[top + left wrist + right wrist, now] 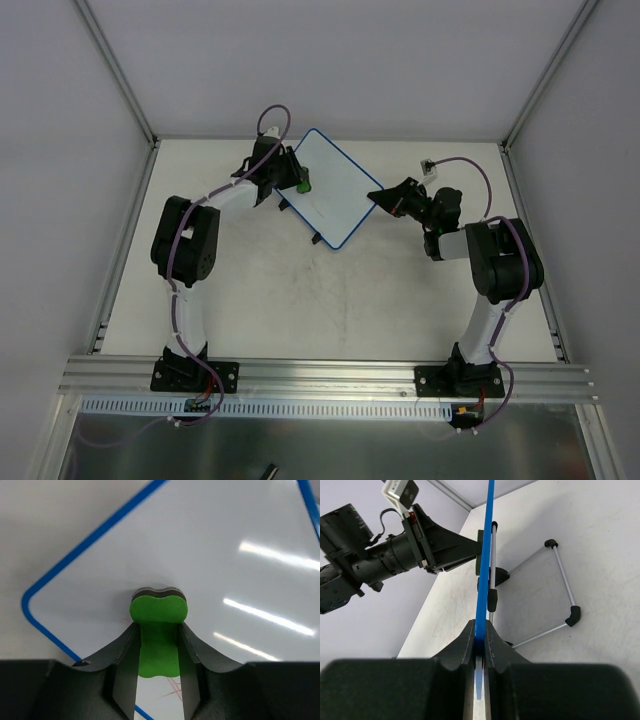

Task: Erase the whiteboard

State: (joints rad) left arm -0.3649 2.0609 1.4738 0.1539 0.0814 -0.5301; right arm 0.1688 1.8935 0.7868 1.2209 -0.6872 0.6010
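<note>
The whiteboard (338,200) stands tilted on the table's (300,310) far middle, its blue rim pinched in the right gripper (480,636). The left gripper (159,632) clamps a green eraser (159,611) flat against its face.

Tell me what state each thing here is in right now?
whiteboard, mostly clean, faint red marks beside the eraser
green eraser, felt side against the board's face
left gripper, shut on the green eraser
right gripper, shut on the whiteboard's blue rim
wire stand, folded out behind the board
</note>
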